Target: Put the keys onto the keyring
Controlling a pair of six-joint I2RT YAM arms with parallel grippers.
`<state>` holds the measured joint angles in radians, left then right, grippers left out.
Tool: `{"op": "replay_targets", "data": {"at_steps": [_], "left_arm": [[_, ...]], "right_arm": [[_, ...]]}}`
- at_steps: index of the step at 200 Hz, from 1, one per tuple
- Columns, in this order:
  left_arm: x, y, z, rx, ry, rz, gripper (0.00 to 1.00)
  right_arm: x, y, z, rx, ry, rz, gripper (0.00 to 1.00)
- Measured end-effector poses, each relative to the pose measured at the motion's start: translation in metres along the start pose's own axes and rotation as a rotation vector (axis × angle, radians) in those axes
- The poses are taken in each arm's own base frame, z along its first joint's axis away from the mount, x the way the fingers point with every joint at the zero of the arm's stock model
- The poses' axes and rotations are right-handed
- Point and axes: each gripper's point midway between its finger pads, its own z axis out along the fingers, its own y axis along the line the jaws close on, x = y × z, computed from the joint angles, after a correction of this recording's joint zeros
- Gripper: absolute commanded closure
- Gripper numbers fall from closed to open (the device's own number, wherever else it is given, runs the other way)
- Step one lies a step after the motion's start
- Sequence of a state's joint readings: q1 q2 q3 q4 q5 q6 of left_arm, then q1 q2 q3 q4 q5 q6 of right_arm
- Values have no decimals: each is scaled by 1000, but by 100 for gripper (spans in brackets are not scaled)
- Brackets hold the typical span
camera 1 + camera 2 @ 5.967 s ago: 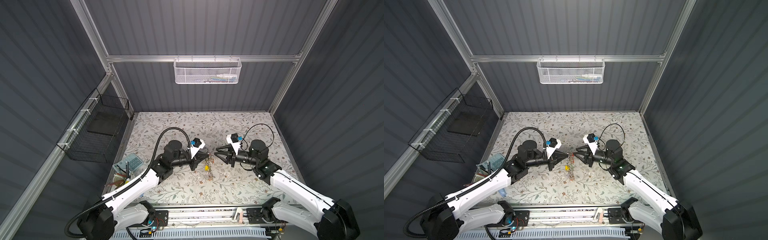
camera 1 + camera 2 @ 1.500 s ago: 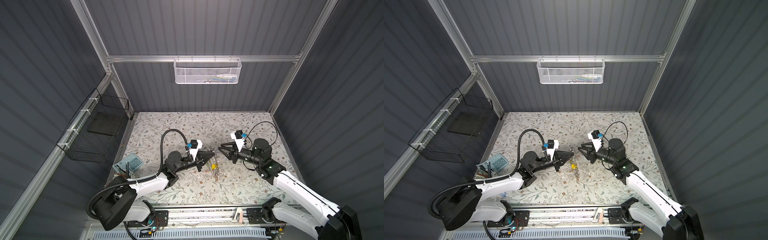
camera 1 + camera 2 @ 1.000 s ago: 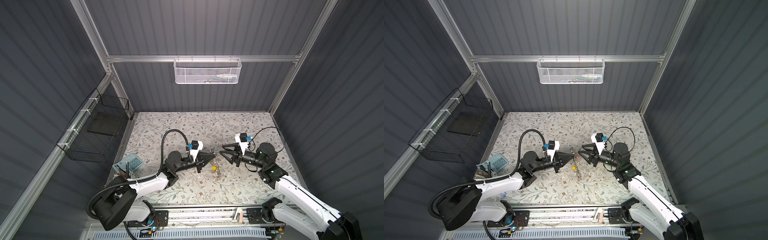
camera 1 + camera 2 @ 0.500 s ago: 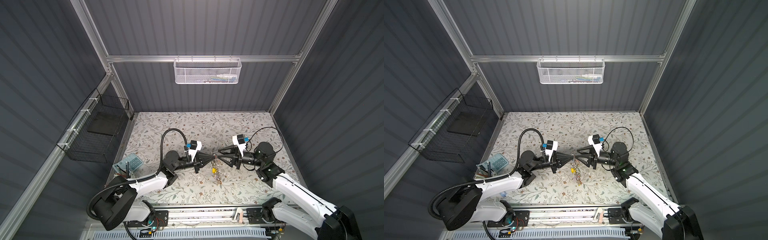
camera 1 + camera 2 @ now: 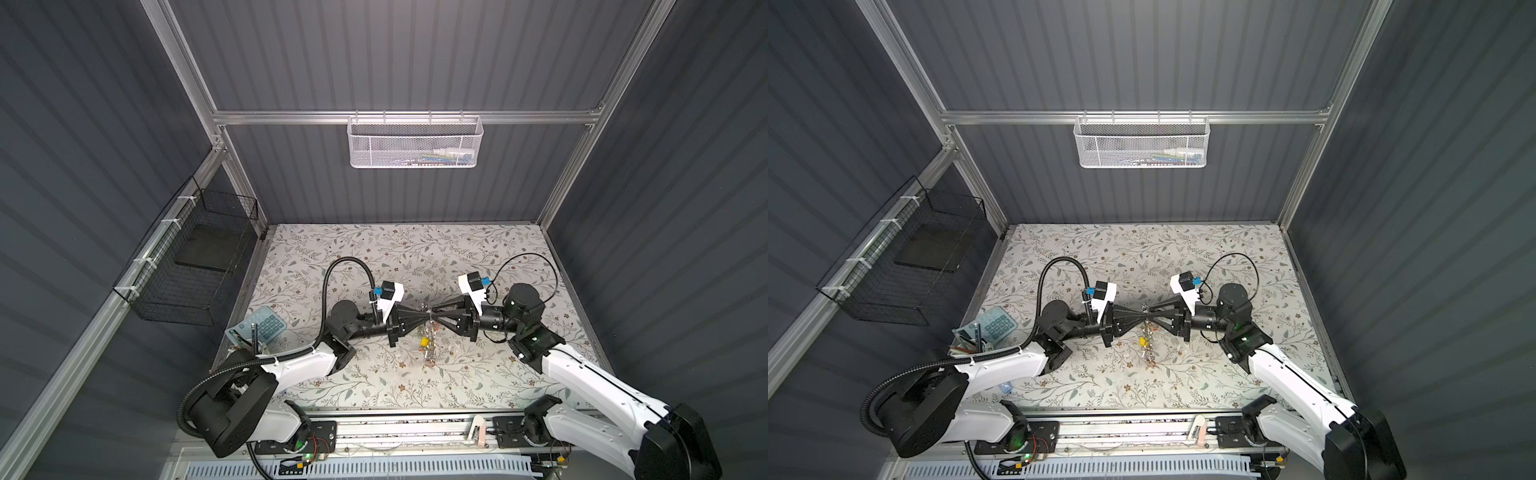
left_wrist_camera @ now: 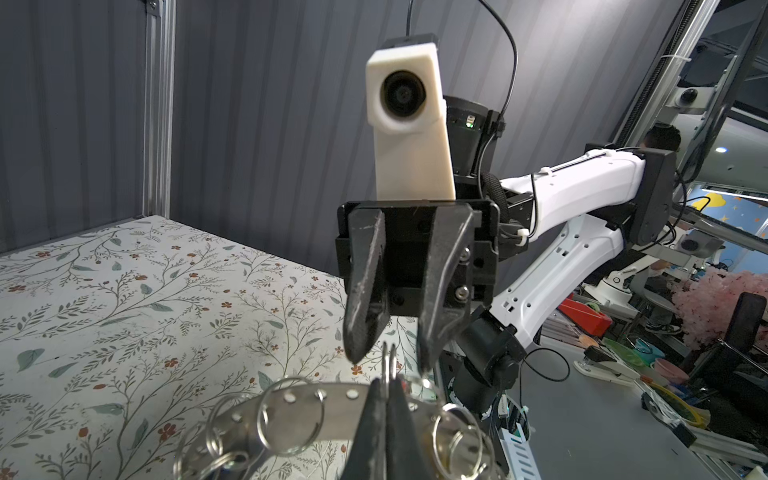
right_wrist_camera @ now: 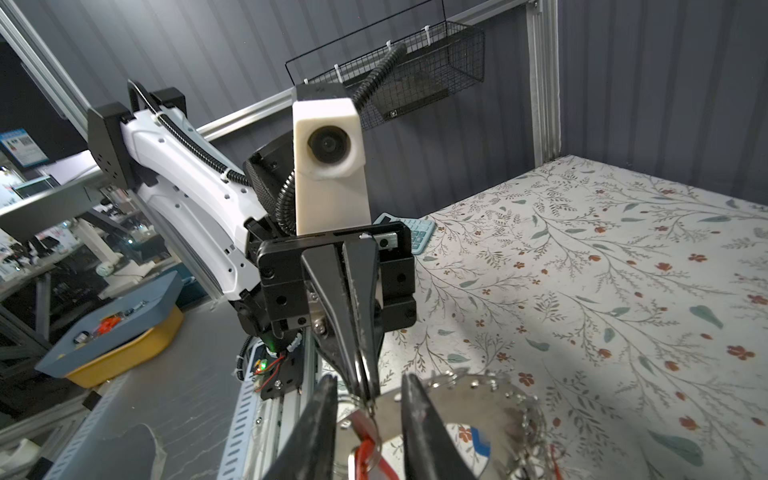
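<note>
Now that the right gripper (image 6: 390, 360) has come in from where it stood just a little apart a second ago, its jaws sit either side of a small wire ring (image 6: 392, 368). They are apart and not yet touching it, though narrower than they were. The left gripper (image 6: 385, 386) has not changed: its jaws stay clamped together on that same ring, seen edge-on in the left wrist view.

In the right wrist view the keys (image 7: 368, 455) show only as a red tag hanging just under the pinched ring, between the right gripper's fingers (image 7: 318, 419). The metal keys themselves are hidden. Just behind is the keyring (image 6: 299, 409), a flat grey disc with holes along its rim and more rings through them, raised above the table (image 5: 374, 257). Whether the pinched ring already passes through one of those holes I cannot tell.

In both top views the two grippers meet tip to tip over the middle of the table. The bunch hangs below that point with a yellow tag (image 5: 424, 341) in it. My reading is that the right gripper is about to close on the ring so both arms can hold it for threading; nothing shows the keys fastened yet.

Farther off, a calculator (image 5: 266, 326) lies at the table's left edge. A black wire basket (image 5: 195, 266) hangs on the side wall and a white mesh basket (image 5: 415, 143) on the back wall.
</note>
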<state>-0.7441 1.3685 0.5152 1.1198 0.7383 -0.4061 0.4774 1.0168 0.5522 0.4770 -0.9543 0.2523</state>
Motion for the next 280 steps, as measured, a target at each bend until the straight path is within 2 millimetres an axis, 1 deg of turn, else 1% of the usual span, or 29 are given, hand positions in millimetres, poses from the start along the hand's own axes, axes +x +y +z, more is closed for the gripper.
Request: {"op": "replay_targets", "data": {"at_steps": [30, 53, 86, 165, 174, 185, 191, 209, 235, 257, 280], "left_arm": [[1, 0, 0, 0, 2, -5, 100], [1, 0, 0, 2, 2, -6, 100], [0, 1, -1, 3, 2, -11, 100], [2, 2, -1, 2, 10, -22, 100], [3, 3, -1, -3, 20, -26, 90], [5, 6, -1, -15, 34, -17, 84], [5, 7, -1, -23, 46, -12, 77], [5, 8, -2, -48, 86, 6, 63], [-7, 5, -5, -86, 159, 93, 45], [-21, 1, -8, -116, 226, 191, 40], [-30, 2, -9, -138, 316, 266, 35]], "right_arm": [[4, -1, 1, 0, 12, 8, 88], [3, -1, 1, 0, 13, 4, 91], [4, -1, 1, 1, 15, 0, 99], [5, -4, 3, 6, 21, 10, 100], [5, -5, 3, 13, 26, 17, 100], [7, -7, 3, 22, 32, 26, 100], [7, -8, 3, 28, 34, 30, 100], [10, -12, 3, 50, 44, 42, 100], [16, -16, 4, 81, 61, 41, 100], [21, -19, 5, 101, 76, 29, 100], [22, -22, 6, 117, 83, 4, 100]]}}
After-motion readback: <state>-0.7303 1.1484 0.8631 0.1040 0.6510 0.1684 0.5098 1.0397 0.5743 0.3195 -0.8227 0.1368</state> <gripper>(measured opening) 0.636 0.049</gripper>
